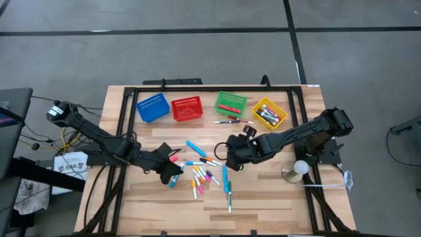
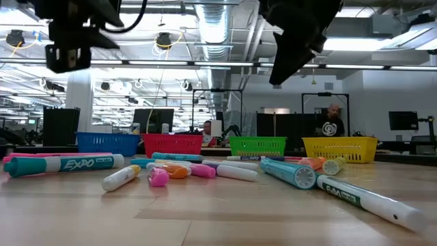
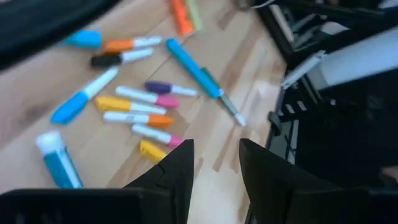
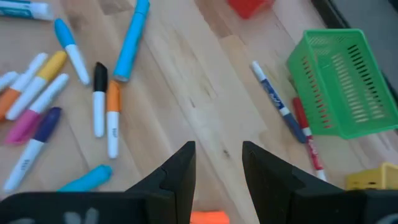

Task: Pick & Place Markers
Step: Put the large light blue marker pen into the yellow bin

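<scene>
Markers [image 1: 205,172], white-bodied with coloured caps, lie scattered; both hands part-open, holding nothing.

Two dark jointed arms are showing matte black casings at frame left and right; the left gripper [image 3: 214,163] and right gripper [image 4: 217,163] are showing blunt black wedge-shaped fingers.

Pale wood, bright plastic, dark matt fingers

The desk [image 1: 263,204] is light planked wood with a smooth satin grain; the markers [image 4: 113,118] have glossy plastic barrels; the green basket [image 4: 345,84] is slotted mesh plastic; the left gripper's fingers [image 3: 180,168] look matt black.
</scene>
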